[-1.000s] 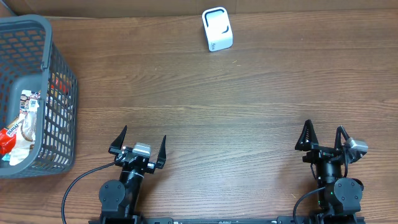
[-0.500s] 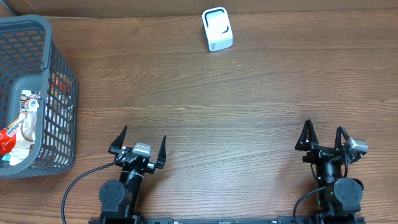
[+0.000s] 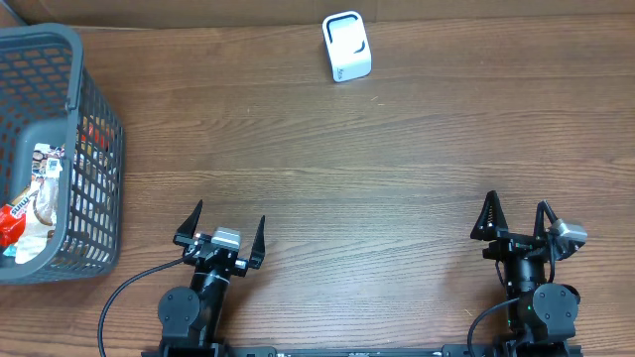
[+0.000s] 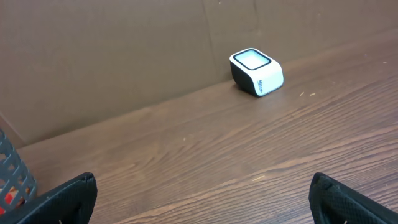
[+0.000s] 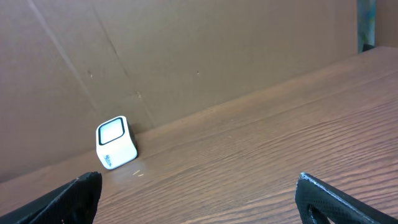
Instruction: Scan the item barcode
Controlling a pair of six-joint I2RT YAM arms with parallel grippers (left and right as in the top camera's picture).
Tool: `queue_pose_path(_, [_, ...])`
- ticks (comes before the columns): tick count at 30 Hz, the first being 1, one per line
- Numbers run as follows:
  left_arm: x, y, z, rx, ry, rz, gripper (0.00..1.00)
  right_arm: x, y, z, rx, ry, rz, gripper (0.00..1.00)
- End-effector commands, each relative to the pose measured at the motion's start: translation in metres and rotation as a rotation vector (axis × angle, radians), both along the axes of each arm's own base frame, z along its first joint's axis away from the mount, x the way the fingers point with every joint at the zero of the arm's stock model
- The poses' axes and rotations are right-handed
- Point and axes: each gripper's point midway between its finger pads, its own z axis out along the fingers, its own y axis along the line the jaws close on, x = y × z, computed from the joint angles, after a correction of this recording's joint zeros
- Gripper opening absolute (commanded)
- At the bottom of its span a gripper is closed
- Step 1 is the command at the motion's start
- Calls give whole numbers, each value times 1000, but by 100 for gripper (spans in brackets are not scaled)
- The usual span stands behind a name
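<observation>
A small white barcode scanner [image 3: 346, 47] with a dark-rimmed pale window stands at the back of the wooden table, against the cardboard wall; it also shows as the scanner [image 4: 256, 72] in the left wrist view and the scanner [image 5: 115, 150] in the right wrist view. Packaged items [image 3: 30, 198] lie inside a grey mesh basket [image 3: 94, 159] at the far left. My left gripper [image 3: 220, 228] rests open near the front edge, nothing between its fingers. My right gripper [image 3: 516, 218] sits open at the front right, also holding nothing. Both are far from the scanner and the items.
A brown cardboard wall [image 4: 124, 56] closes the back of the table. The basket's corner [image 4: 12, 180] shows at the left of the left wrist view. Bare wood [image 3: 347, 178] lies between the grippers and the scanner.
</observation>
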Motion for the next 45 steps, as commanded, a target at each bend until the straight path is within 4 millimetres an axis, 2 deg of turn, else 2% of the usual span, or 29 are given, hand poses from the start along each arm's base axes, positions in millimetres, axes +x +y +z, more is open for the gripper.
queue_pose_path(1, [0, 0, 0, 4, -7, -3, 100, 0, 2, -1, -10, -7, 10, 100])
queue_pose_path(15, [0, 3, 0, 0, -6, 19, 100, 0, 2, -1, -10, -7, 10, 100])
queue_pose_path(20, [0, 4, 4, -125, 9, 29, 100, 0, 2, -1, -10, -7, 10, 100])
queue_pose_path(24, [-2, 4, 20, -214, -8, 31, 100, 0, 2, -1, -10, -7, 10, 100])
queue_pose_path(33, [-16, 4, 64, -219, -14, 31, 100, 0, -1, -1, -11, -8, -6, 100])
queue_pose_path(37, [-17, 4, 78, -248, 5, 33, 100, 0, -1, -1, -10, -8, -6, 100])
queue_pose_path(40, [-15, 4, 97, -262, 14, 33, 100, 0, 0, -1, 1, -8, -2, 100])
queue_pose_path(45, [-3, -2, 128, -260, 83, 8, 100, -1, 24, 14, 25, -66, 138, 100])
